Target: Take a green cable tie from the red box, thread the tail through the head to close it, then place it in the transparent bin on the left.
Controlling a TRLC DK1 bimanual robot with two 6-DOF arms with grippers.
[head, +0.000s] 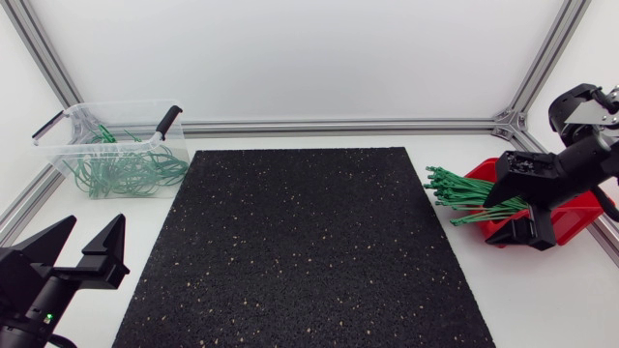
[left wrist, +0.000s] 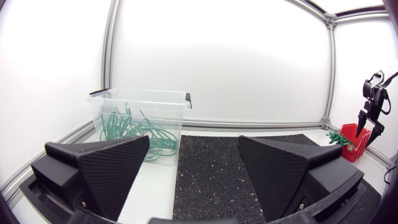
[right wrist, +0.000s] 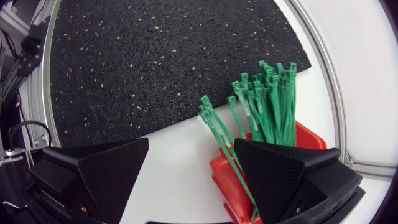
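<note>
Over on the right side of the white worktop, the right arm's matte black wedge-fingered tool hangs over the near edge of the red plastic box. Its 2 fingers are spread wide and pinch nothing. A sheaf of straight green cable ties stands in that box, leaning out over its rim toward the black rubber mat flecked with pale specks, their small square heads fanned out past the box's edge. 2 or 3 ties stray from the sheaf and run down through the gap in the tool, close along the inner face of one finger; whether they touch that finger I cannot tell.

At the far left corner sits the transparent plastic bin with black handles, just off the mat's corner. A loose tangle of looped green ties lies in its bottom.

The left arm's matching black tool is at the near left of the worktop, beside the mat's left edge and well apart from the bin. Its fingers are also spread, with nothing between them. From its own camera the bin is ahead of it, and the red box and the right arm show small at the far end of the mat.
</note>
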